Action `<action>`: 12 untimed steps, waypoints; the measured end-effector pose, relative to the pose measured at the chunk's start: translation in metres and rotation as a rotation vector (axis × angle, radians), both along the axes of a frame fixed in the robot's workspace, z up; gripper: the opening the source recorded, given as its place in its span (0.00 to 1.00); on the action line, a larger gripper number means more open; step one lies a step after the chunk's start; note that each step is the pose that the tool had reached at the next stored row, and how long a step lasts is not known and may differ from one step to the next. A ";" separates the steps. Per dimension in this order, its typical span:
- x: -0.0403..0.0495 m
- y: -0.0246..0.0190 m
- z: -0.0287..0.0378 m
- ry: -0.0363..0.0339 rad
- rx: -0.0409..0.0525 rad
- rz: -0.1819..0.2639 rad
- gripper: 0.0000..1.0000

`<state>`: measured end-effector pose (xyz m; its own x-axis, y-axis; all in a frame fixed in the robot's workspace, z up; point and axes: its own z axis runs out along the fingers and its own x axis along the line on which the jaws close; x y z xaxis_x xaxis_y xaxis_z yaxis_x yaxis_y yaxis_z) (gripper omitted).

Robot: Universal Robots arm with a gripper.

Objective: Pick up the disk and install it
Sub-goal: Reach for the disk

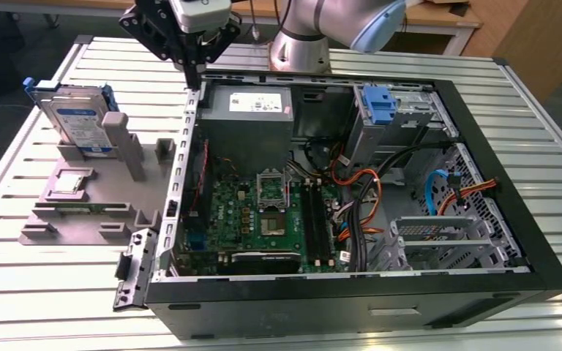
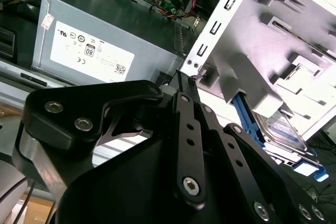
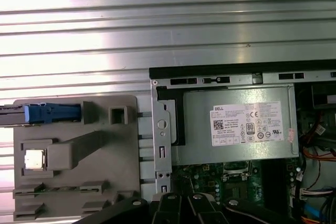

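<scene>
Black linkage bars of the gripper (image 2: pixel 184 77) lie closest to the lens in the second wrist view. They converge to a single tip, so the fingers are pressed together with nothing between them. In the exterior view the gripper (image 1: pixel 195 77) hangs over a corner of the open computer case (image 1: pixel 515 241), just above the case wall beside the grey power supply (image 1: pixel 246 108).

Step in hand: approach for pickup. Judged from the layout, no grasp has been made and installation has not begun.

Location: the disk (image 1: pixel 71 121) sits outside the case, seated in a grey fixture (image 1: pixel 76 216) on the slatted table (image 1: pixel 37 292), toward the exterior view's left. The gripper is near the disk but clearly apart from it. In the first wrist view the disk (image 3: pixel 50 114) appears edge-on.

Orientation: the disk stands on edge. Its labelled face looks toward the exterior camera. Its thin upper edge, framed by the blue caddy (image 1: pixel 107 93), runs parallel to the table slats. The long axis appears to run vertically, down into the fixture, though the fixture posts hide the lower part.

Requirement for a grasp, as judged:
- The fingers must spread wider than the disk's thickness.
- The closing direction must be square to the labelled face.
- The descent must be straight onto the upper edge, clear of the fixture posts.
</scene>
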<state>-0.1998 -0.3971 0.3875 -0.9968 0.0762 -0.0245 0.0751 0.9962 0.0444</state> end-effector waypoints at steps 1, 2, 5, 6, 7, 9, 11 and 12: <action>-0.0008 0.0000 0.0000 0.0001 0.0000 0.000 0.10; -0.0015 0.0000 -0.0001 -0.0001 0.0001 0.000 0.10; -0.0027 0.0002 -0.0001 0.0001 0.0002 0.000 0.10; -0.0031 0.0003 -0.0001 0.0000 0.0002 0.000 0.10; -0.0034 0.0005 -0.0002 0.0000 0.0002 0.000 0.10; -0.0041 0.0009 -0.0002 0.0000 0.0002 0.000 0.10; -0.0052 0.0012 -0.0004 -0.0001 0.0003 0.000 0.10; -0.0060 0.0012 -0.0004 -0.0001 0.0003 0.000 0.10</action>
